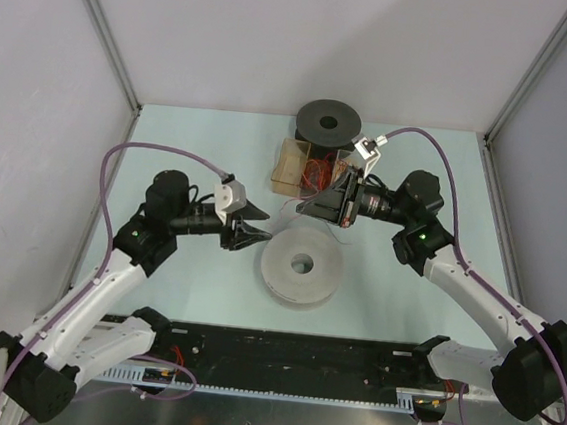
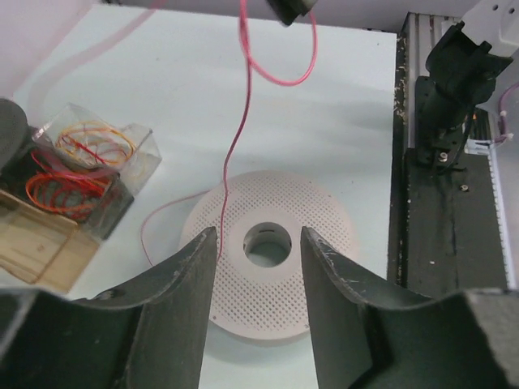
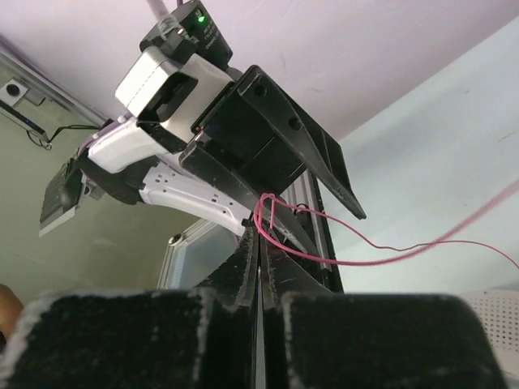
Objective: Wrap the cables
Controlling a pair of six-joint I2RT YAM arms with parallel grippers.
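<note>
The cable [image 2: 240, 121] is a hair-thin pink wire. It hangs from above down onto the white perforated spool [image 2: 324, 243], and a slack tail curls off the spool's edge onto the bench [image 1: 195, 144]. I judge it nearly weightless and springy. It should hold whatever curve it is given, slip out of a loose pinch, and kink if pulled hard, so it wants a firm pinch and gentle tension. The free hanging stretch just above the spool looks like the best place to take it, not the tail lying flat on the bench.

The right fingers [image 3: 259, 251] are pressed fully together on the wire's upper end. A small loop stands out at their tips and the rest trails away. That arm reaches in from the right with its wrist roughly level, pointing left, beside the clear box [image 2: 89, 162] of coiled orange and red wires.

The left fingers [image 2: 182, 308] stand about half open and hold nothing. They frame the spool's hub from above, with the strand just inside the left one. That arm comes in from the left and faces its partner.
</note>
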